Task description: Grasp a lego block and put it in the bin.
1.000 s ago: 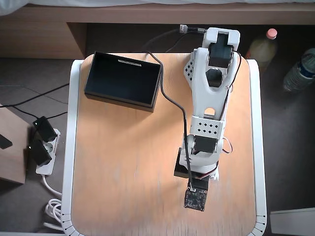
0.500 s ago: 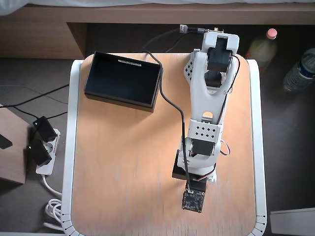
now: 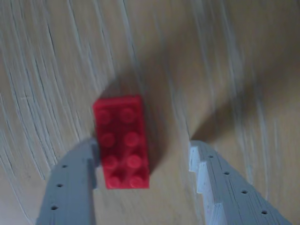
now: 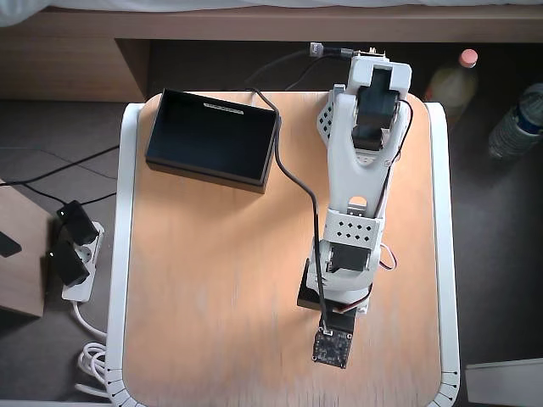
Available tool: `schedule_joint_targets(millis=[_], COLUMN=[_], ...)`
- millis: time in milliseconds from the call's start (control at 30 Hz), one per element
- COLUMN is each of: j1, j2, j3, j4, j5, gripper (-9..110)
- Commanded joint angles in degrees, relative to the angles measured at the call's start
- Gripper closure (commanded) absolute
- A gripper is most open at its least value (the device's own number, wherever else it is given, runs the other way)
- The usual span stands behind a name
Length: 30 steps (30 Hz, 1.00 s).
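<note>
In the wrist view the lego block [image 3: 122, 140], a small bright red brick with two rows of studs, lies flat on the wooden table. My gripper [image 3: 143, 147] is open and low over it. The block sits between the fingers, close against the left finger [image 3: 70, 187] and with a gap to the right finger [image 3: 225, 187]. In the overhead view the arm [image 4: 356, 170] reaches toward the near edge and its wrist camera board [image 4: 332, 348] covers the gripper and the block. The bin [image 4: 204, 174], a shallow black tray, stands at the far left corner, well away from the gripper.
A black cable [image 4: 293, 182] runs along the table from the bin's corner to the wrist. The table has a white raised rim [image 4: 125, 254]. Bottles [image 4: 517, 123] stand on the floor at the right, a power strip [image 4: 72, 254] at the left.
</note>
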Motion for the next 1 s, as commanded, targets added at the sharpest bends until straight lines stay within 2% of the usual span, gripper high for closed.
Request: schedule_joint_targets(millis=[0, 233, 633, 967], j1=[-0.4, -0.4, 3.8, 11.5], j2=[0.5, 0.5, 6.9, 18.3], j3=[-6.9, -6.9, -6.9, -7.0], j4=[-1.8, -1.8, -0.6, 10.1], j5=[-0.4, -0.9, -1.1, -0.6], gripper=[93, 101, 101, 101])
